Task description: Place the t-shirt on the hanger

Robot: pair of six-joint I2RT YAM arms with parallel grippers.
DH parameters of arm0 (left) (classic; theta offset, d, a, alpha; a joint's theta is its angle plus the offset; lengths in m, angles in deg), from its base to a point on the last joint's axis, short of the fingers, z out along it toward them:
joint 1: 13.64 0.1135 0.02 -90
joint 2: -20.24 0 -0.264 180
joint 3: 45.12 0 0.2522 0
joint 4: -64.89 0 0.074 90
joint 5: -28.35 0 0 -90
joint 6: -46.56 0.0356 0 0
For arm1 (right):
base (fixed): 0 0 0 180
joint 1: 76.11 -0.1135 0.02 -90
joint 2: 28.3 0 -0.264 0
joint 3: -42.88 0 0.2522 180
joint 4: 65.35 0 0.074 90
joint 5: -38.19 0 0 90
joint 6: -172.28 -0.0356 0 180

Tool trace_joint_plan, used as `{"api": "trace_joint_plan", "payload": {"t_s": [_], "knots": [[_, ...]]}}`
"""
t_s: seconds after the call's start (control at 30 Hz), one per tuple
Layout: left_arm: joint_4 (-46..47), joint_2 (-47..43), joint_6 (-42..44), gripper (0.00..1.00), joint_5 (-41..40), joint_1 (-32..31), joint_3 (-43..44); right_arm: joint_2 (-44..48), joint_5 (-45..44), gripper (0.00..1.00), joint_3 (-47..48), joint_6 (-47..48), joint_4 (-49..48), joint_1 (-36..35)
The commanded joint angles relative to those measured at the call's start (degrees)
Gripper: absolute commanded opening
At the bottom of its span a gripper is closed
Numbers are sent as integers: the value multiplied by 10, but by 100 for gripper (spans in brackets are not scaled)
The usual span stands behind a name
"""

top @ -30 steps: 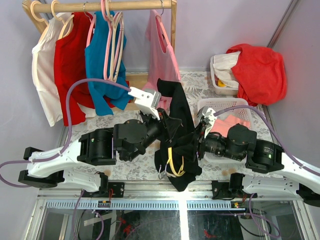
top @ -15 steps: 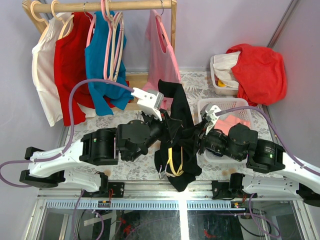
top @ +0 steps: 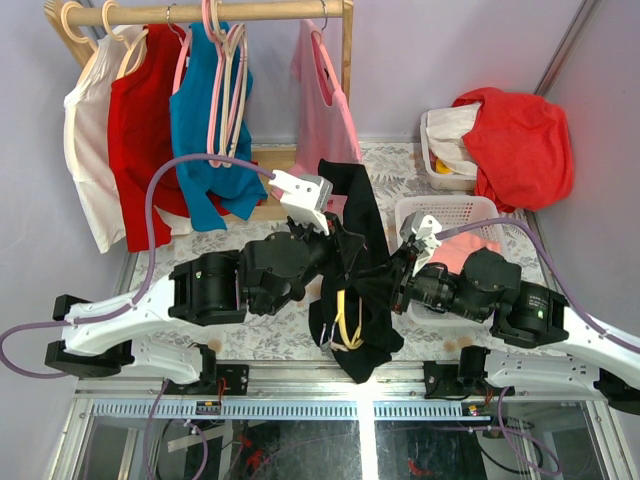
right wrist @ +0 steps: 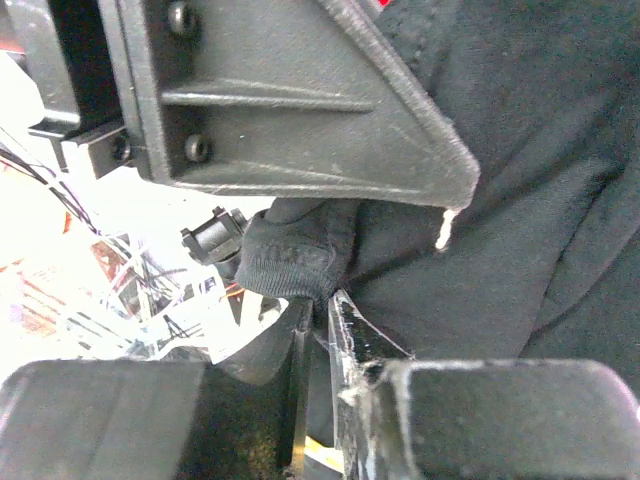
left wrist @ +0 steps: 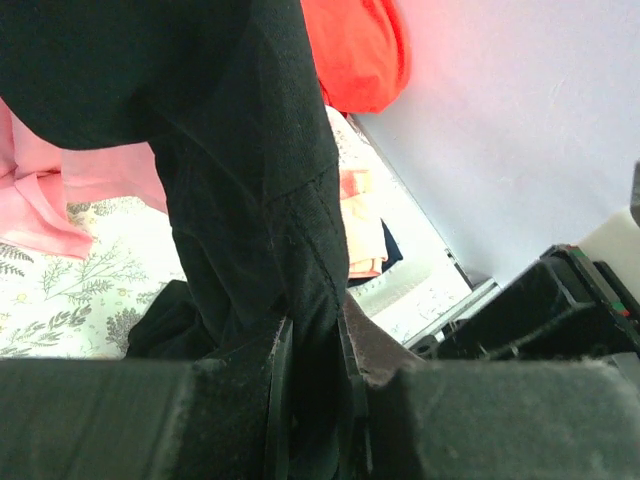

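A black t-shirt (top: 362,215) hangs bunched in mid-air above the centre of the counter (top: 250,335), held between the two robot arms. In the overhead view its long axis runs roughly from 12 o'clock down to 6 o'clock, and its lower end drapes toward the near edge of the counter. A thin yellow hanger (top: 346,325) shows through an opening in the lower half of the cloth. Its metal hook pokes out toward about 7 o'clock. How much of the hanger sits inside the shirt cannot be told.

The left end effector (top: 335,250) meets the shirt from its 9 o'clock side. The left wrist view shows its fingers pinched closed on a fold of black cloth. The right end effector (top: 393,280) meets the shirt from its 3 o'clock side, a little lower, and its wrist view shows its fingers clamped on a rolled hem of the same cloth.

From both grips the hanger lies toward 6 o'clock, between the two arms and about equally near each. The coming move likely depends on drawing the cloth along that 12-to-6 line over the hanger's shoulders.

At 3 o'clock of the shirt stands a white basket (top: 440,210) holding pink cloth. At 12 o'clock hangs a pink shirt (top: 320,110), and at 10 o'clock a teal shirt (top: 205,130), both on a wooden rail (top: 200,12).
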Motion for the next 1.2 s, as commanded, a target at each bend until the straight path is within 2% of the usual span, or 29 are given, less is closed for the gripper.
{"api": "trace_joint_plan", "payload": {"t_s": [0.0,0.07,0.1,0.4,0.43,0.5,0.57,0.7,0.83,1.17], "knots": [[30,1,16,0,6,16,36,8,32,8,-6,1,-41,2],[26,3,23,0,1,23,51,13,37,1,-14,-7,-34,2],[25,4,28,0,-2,27,59,16,42,0,-19,-11,-32,2],[37,17,46,0,-16,53,97,18,54,1,-31,-36,21,2],[43,15,46,0,-16,54,93,22,50,9,-31,-38,27,2],[54,10,46,0,-20,55,84,33,44,33,-32,-43,35,2],[68,1,47,0,-29,55,74,48,41,48,-36,-47,42,2],[106,-17,55,0,-61,55,52,75,58,48,-62,-59,49,2],[150,-22,71,0,-81,55,48,65,101,47,-79,-67,25,2],[155,-6,72,0,-87,55,61,11,120,51,-63,-51,-55,1]]}}
